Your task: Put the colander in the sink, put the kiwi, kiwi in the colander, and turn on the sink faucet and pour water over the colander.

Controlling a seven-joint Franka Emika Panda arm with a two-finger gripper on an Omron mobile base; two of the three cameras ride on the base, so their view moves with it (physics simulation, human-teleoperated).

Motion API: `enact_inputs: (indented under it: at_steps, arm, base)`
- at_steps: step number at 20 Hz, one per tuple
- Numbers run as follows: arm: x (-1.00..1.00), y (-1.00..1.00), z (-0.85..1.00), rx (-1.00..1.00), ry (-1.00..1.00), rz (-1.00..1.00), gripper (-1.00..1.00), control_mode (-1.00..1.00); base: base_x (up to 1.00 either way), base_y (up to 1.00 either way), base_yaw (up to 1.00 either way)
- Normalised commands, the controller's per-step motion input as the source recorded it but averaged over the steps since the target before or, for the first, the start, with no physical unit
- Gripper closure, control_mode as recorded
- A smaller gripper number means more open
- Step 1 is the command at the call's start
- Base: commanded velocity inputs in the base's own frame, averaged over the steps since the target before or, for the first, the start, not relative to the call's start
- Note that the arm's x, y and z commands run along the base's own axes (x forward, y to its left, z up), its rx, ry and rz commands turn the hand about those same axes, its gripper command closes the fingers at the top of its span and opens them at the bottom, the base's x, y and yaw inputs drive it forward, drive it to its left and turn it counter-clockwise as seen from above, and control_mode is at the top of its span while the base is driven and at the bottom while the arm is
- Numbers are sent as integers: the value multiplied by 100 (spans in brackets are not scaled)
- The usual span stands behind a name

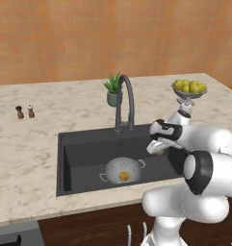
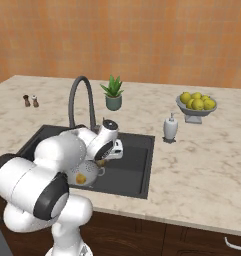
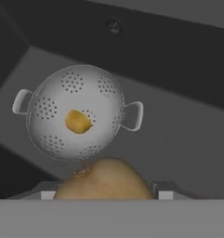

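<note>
While over sink | tool grips brown kiwi | beside colander

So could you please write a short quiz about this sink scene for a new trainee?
1. True or false: the yellow kiwi already lies inside the colander.
2. What does the pincer hold?
A. a lemon
B. the brown kiwi
C. nothing
3. Fill in: the colander stands on the floor of the ____.

Key
1. True.
2. B: the jaws are closed on it, above the sink and beside the colander.
3. sink. No water runs from the faucet.
</note>
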Motion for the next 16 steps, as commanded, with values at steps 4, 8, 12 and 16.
enact_inputs:
  at_steps: [4,8,12,16]
  arm:
    - [39,55,-59,10,0,0,100,-100]
    - [32,56,-43,10,0,0,100,-100]
    - [29,54,-41,4,1,0,100,-100]
    - [21,37,-41,0,1,0,100,-100]
  base:
    - [0,0,0]
    - [0,0,0]
    - [0,0,0]
    - [0,0,0]
